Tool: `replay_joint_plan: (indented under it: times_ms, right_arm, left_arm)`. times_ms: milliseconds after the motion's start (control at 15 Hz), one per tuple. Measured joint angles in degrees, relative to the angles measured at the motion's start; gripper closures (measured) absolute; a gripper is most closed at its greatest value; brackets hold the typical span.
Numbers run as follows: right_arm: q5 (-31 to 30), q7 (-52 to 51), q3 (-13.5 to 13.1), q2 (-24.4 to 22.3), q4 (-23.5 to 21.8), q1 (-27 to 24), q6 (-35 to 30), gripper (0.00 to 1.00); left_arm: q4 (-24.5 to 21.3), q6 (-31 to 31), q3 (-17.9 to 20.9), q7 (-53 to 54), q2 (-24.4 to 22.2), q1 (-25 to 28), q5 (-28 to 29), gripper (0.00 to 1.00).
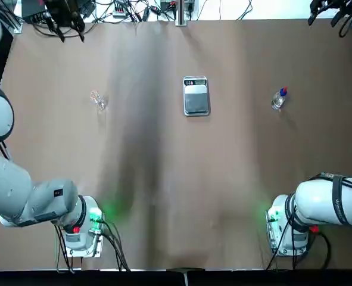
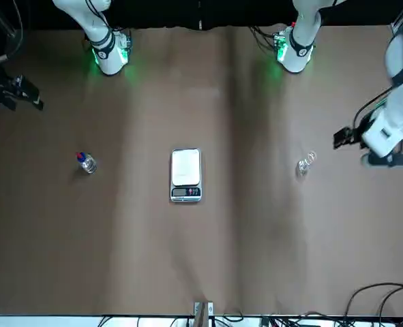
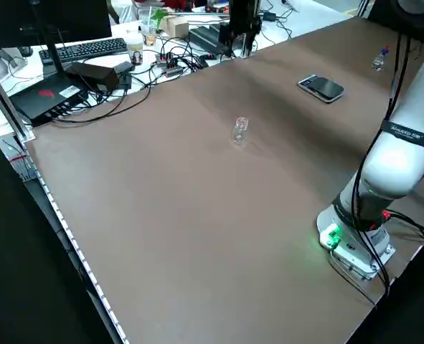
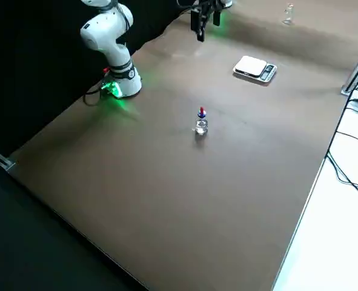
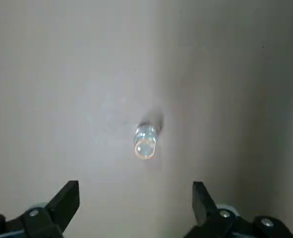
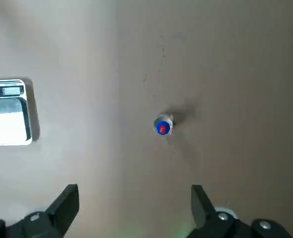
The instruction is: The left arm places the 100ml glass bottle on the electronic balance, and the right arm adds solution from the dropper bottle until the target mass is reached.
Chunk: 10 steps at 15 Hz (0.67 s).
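Overhead, both grippers' fingers (image 5: 62, 206) gape wide, holding nothing.

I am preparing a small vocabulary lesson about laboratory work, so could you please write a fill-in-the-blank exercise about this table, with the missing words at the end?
1. The dropper bottle has a red bulb above a collar coloured ____.
2. The glass bottle stands on the ____, beside no other object.
3. Of the three objects, the one in the middle is the ____.
4. The fingers of the left gripper and the right gripper are ____.

Missing words: blue; table; electronic balance; open.
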Motion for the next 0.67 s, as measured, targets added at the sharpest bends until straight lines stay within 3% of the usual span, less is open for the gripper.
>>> replay_joint_plan:
  times_ms: [267,667]
  right_arm:
    - [-0.4,0.0,0.0,3.3,-1.7,0.0,4.1,0.0]
    - [-2.7,0.1,0.1,5.2,-12.7,0.7,18.4,0.01]
  left_arm:
    - [-13.8,15.7,-0.1,0.0,0.5,-0.2,0.0,0.0]
    - [-30.4,37.2,-0.2,0.0,1.1,-0.7,0.0,0.0]
